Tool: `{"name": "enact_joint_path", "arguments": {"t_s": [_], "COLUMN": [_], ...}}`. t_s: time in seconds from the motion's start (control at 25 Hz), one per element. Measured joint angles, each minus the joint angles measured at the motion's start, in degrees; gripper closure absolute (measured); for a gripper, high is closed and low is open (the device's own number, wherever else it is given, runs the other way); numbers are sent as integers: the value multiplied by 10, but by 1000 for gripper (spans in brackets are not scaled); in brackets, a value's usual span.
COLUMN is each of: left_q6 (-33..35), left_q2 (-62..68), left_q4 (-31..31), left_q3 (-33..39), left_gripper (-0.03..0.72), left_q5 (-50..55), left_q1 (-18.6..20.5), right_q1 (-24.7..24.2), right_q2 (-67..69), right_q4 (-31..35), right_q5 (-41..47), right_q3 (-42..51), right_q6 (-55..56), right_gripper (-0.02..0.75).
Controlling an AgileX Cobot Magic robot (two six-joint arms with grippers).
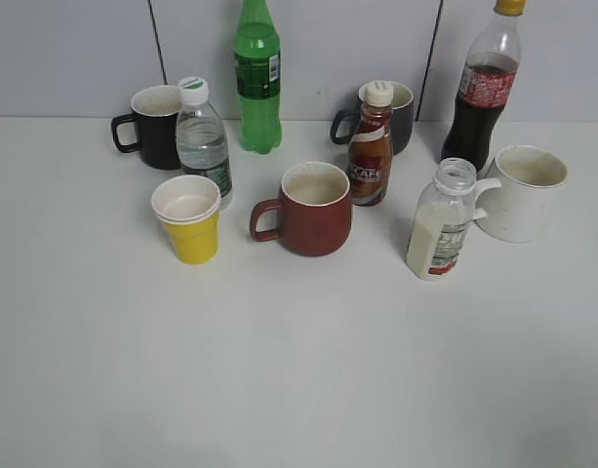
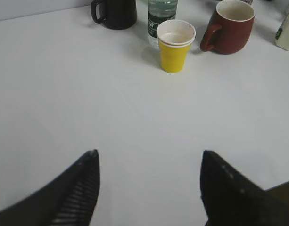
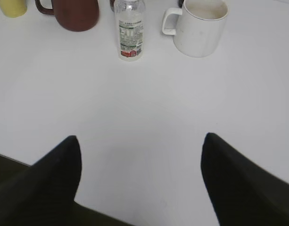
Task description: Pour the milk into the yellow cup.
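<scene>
The milk bottle (image 1: pixel 441 222) stands upright at the right of the table, clear plastic, capless, about two-thirds full of white liquid; it also shows in the right wrist view (image 3: pixel 130 29). The yellow cup (image 1: pixel 189 219) stands upright at the left, white inside; it also shows in the left wrist view (image 2: pixel 175 44). My left gripper (image 2: pixel 150 157) is open and empty, well in front of the cup. My right gripper (image 3: pixel 140 141) is open and empty, well in front of the milk. Neither gripper shows in the exterior view.
A brick-red mug (image 1: pixel 311 209) stands between cup and milk. A white mug (image 1: pixel 521 192) is right of the milk. A water bottle (image 1: pixel 202 138), black mug (image 1: pixel 155 126), green bottle (image 1: pixel 258 76), brown CAFE bottle (image 1: pixel 371 144), dark mug (image 1: pixel 396 115) and cola bottle (image 1: pixel 482 88) stand behind.
</scene>
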Motion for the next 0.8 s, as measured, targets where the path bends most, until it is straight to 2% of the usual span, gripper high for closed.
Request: {"name": "enact_joint_path", "arguments": {"t_s": [0.28,0.36,0.44,0.52,0.56,0.6,0.76,0.8], "left_q6": [0,0,0,0,0,0,0,0], "left_q2": [0,-2,-4,-10,-10,-19,-46,-46], "left_q4": [0,0,0,0,0,1,1,1], "left_q3": [0,0,0,0,0,0,0,0], "left_gripper": [182,182,182,182,182,182,182,182], "left_q5": [0,0,1,1,1,1,1,1], "left_q1": [1,11,38,86,86,125,183,183], "right_q1": [0,-1,-11,-33,-51,-72,-144,-157], "right_q2": [0,0,0,0,0,0,-15,-23], "right_q4": [0,0,0,0,0,0,0,0], "right_q5": [0,0,0,0,0,0,0,0], "right_q3": [0,0,0,0,0,0,0,0], "right_q6": [0,0,0,0,0,0,0,0], "right_gripper": [146,146,146,146,146,146,146,146]}}
